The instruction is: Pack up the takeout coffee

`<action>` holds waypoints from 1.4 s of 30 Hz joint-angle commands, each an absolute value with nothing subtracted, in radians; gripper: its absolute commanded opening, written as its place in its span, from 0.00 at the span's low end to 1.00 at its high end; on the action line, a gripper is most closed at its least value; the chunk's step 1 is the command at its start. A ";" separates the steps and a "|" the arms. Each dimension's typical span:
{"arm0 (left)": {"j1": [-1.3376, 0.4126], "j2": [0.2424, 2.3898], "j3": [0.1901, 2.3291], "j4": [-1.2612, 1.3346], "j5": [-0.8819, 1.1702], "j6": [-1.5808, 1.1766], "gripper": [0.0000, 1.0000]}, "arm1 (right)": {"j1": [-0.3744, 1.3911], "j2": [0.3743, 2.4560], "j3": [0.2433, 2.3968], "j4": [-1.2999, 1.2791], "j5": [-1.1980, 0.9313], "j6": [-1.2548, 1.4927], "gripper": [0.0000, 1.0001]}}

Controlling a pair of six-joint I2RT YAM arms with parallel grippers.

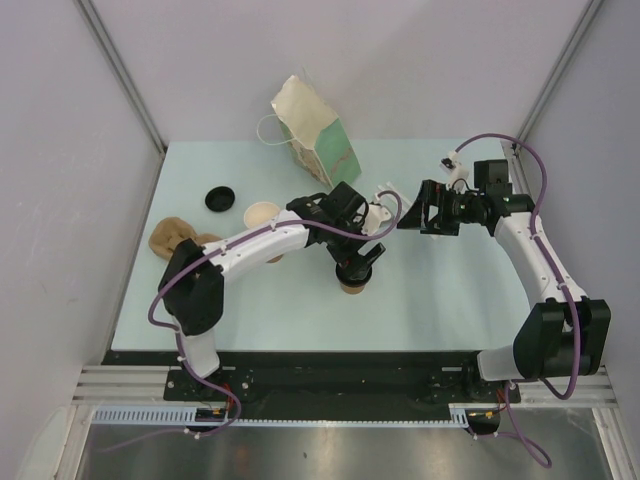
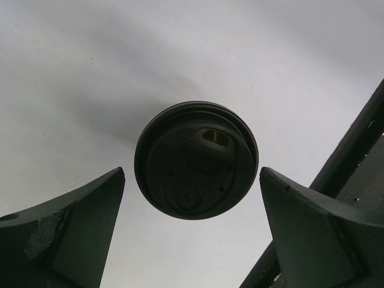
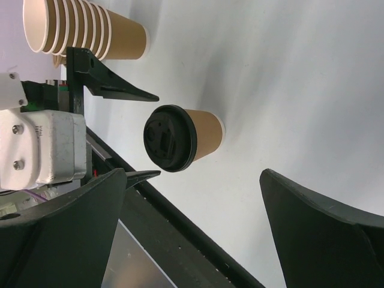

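Top external: takeout coffee (image 1: 353, 286) stands upright mid worktop (image 1: 450, 300), left pincer (image 1: 353, 264) right above it, fingers apart. Left wrist: glossy round black lid (image 2: 197, 159) sits between the tips, nothing touching. An off-centre squeeze could tip it. Right wrist: right pincer (image 3: 193, 171) spread wide too, off to the side. Smooth kraft wall looks crushable.

From above, we find only a brown sliver and part of the black lid of the takeout coffee (image 1: 352, 288) showing beneath the left gripper (image 1: 357, 270); the rest of the lid is covered there. In the left wrist view the lid (image 2: 196, 160) hides the cup wall, and both fingers (image 2: 66, 234) run off the bottom edge. The stack of cups (image 3: 78, 30) is cut by the right wrist view's top edge. The left arm (image 1: 260, 240) overlaps the cup carrier (image 1: 168, 236).
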State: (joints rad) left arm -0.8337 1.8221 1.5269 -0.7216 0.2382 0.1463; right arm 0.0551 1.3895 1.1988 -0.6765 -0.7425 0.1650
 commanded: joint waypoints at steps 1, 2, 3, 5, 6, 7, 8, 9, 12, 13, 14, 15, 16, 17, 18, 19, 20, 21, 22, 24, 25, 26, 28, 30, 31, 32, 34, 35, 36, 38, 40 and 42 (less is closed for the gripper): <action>-0.833 1.839 1.545 -0.726 0.233 0.181 1.00 | 0.054 1.379 1.201 -0.664 -0.762 0.175 1.00; -0.833 1.842 1.542 -0.723 0.232 0.181 1.00 | 0.052 1.382 1.201 -0.663 -0.761 0.175 1.00; -0.833 1.842 1.542 -0.719 0.233 0.183 1.00 | 0.054 1.382 1.200 -0.664 -0.764 0.176 1.00; -0.833 1.850 1.542 -0.721 0.235 0.183 0.98 | 0.051 1.382 1.198 -0.661 -0.765 0.176 1.00; -0.833 1.853 1.542 -0.721 0.235 0.186 0.98 | 0.051 1.382 1.198 -0.663 -0.768 0.176 1.00; -0.833 1.856 1.542 -0.721 0.235 0.184 0.97 | 0.052 1.381 1.198 -0.661 -0.772 0.176 1.00; -0.834 1.859 1.543 -0.722 0.238 0.186 0.96 | 0.051 1.382 1.197 -0.661 -0.772 0.176 1.00; -0.833 1.862 1.542 -0.723 0.235 0.187 0.95 | 0.051 1.382 1.198 -0.660 -0.770 0.178 0.99; -0.833 1.871 1.542 -0.727 0.235 0.190 0.91 | 0.051 1.381 1.197 -0.661 -0.772 0.176 1.00; -0.833 1.874 1.542 -0.729 0.235 0.190 0.90 | 0.051 1.382 1.197 -0.660 -0.772 0.176 1.00; -0.833 1.875 1.542 -0.729 0.233 0.192 0.89 | 0.051 1.382 1.197 -0.661 -0.772 0.176 1.00; -0.833 1.873 1.542 -0.729 0.235 0.192 0.87 | 0.051 1.382 1.197 -0.663 -0.772 0.178 1.00; -0.833 1.873 1.540 -0.729 0.235 0.192 0.85 | 0.049 1.382 1.197 -0.663 -0.772 0.178 1.00; -0.833 1.871 1.540 -0.729 0.236 0.190 0.83 | 0.049 1.381 1.195 -0.663 -0.772 0.176 1.00; -0.833 1.868 1.539 -0.727 0.235 0.189 0.77 | 0.049 1.382 1.196 -0.661 -0.770 0.178 1.00; -0.833 1.861 1.539 -0.726 0.236 0.187 0.74 | 0.051 1.382 1.197 -0.663 -0.770 0.176 1.00; -0.831 1.858 1.540 -0.724 0.235 0.186 0.71 | 0.048 1.379 1.197 -0.661 -0.770 0.178 1.00; -0.831 1.855 1.542 -0.723 0.236 0.187 0.68 | 0.048 1.379 1.197 -0.663 -0.770 0.178 1.00; -0.827 1.842 1.558 -0.733 0.233 0.186 0.63 | 0.046 1.381 1.197 -0.664 -0.769 0.176 1.00; -0.812 1.835 1.572 -0.738 0.235 0.184 0.59 | 0.045 1.379 1.195 -0.664 -0.769 0.178 1.00; -0.802 1.829 1.592 -0.744 0.235 0.186 0.59 | 0.043 1.379 1.195 -0.663 -0.769 0.175 1.00; -0.776 1.827 1.606 -0.750 0.235 0.189 0.57 | 0.043 1.378 1.195 -0.664 -0.767 0.176 1.00; -0.726 1.829 1.658 -0.779 0.239 0.196 0.55 | 0.041 1.378 1.193 -0.664 -0.769 0.178 1.00; -0.687 1.832 1.692 -0.791 0.233 0.207 0.53 | 0.040 1.378 1.193 -0.663 -0.767 0.179 1.00; -0.649 1.835 1.722 -0.807 0.230 0.218 0.53 | 0.041 1.378 1.192 -0.661 -0.767 0.178 1.00; -0.631 1.844 1.735 -0.814 0.229 0.222 0.53 | 0.040 1.379 1.192 -0.660 -0.767 0.179 1.00; -0.570 1.855 1.765 -0.830 0.232 0.233 0.53 | 0.040 1.378 1.190 -0.661 -0.769 0.183 1.00; -0.551 1.865 1.775 -0.836 0.232 0.236 0.52 | 0.038 1.378 1.190 -0.660 -0.767 0.181 1.00; -0.532 1.873 1.782 -0.844 0.232 0.239 0.52 | 0.038 1.378 1.190 -0.660 -0.767 0.181 1.00; -0.485 1.882 1.799 -0.845 0.236 0.244 0.52 | 0.038 1.378 1.189 -0.658 -0.767 0.181 1.00; -0.453 1.893 1.815 -0.844 0.232 0.255 0.52 | 0.038 1.379 1.187 -0.658 -0.767 0.184 1.00; -0.436 1.911 1.827 -0.845 0.224 0.262 0.52 | 0.038 1.378 1.187 -0.655 -0.765 0.184 1.00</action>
